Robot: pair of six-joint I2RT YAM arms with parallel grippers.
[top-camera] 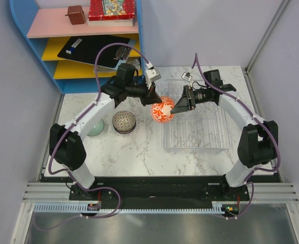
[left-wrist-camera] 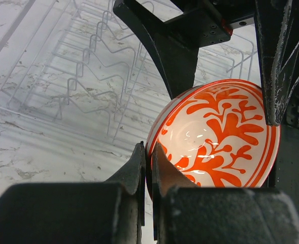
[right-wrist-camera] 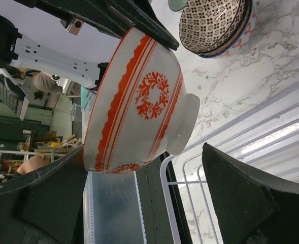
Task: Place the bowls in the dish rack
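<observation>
above the table [top-camera: 139, 155], just left of the dish rack [top-camera: 197, 133], the orange-red bowl [top-camera: 162, 111] hangs in the air. it is btw the two arms, its inside facing mostly up and its foot the table. left gripper [top-camera: 154, 99] is closed tight on the rim, one finger inside and one outside. right gripper [top-camera: 179, 107] is opened as wide as it goes and has hold of nothing. its fingers stand on both sides of the bowl's body; if they touch it i cannot tell. probably this is prep for a handover, since the rack lies on the r. arm's side. both arms are stretched forward w/ wrists bent inward, so the grippers meet nearly nose to nose. mesh bowl [top-camera: 124, 122] and pale green bowl [top-camera: 95, 127] sit on the table by the l. arm, well apart from the rack. i see no bowl in the rack yet.
</observation>
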